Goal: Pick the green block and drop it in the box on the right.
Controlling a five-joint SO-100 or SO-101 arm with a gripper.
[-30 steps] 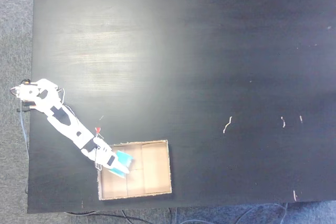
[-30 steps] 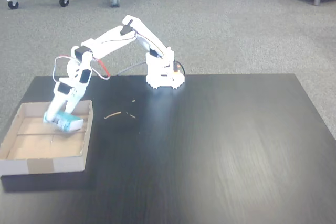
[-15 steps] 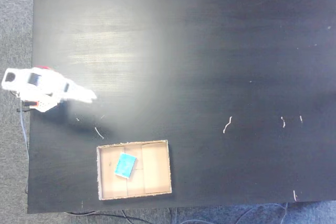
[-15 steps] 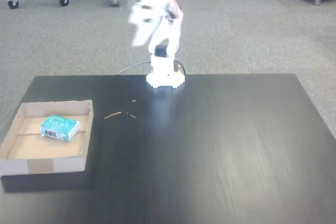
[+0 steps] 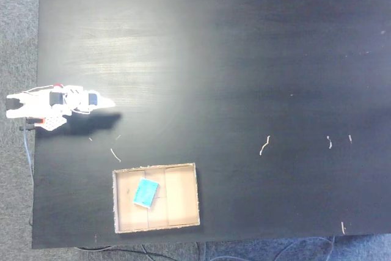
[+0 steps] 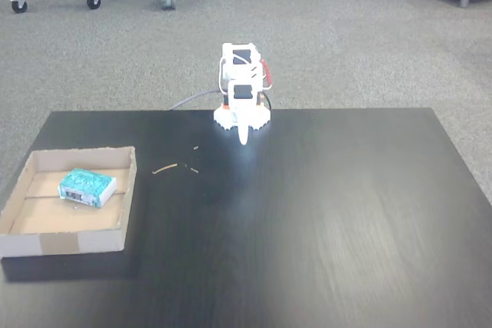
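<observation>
Dark table [image 5: 244,59]: the block [image 6: 87,187] is seen inside the box [image 6: 69,240]; the gripper [image 6: 244,134], seemingly closed, is folded well away. Little risk is judged left.

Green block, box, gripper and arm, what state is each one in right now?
green block: lying flat inside the box, free of the gripper
box: open-topped, upright on the table, holding the block
gripper: folded back at the base, apparently shut, empty
arm: folded up over its base
</observation>
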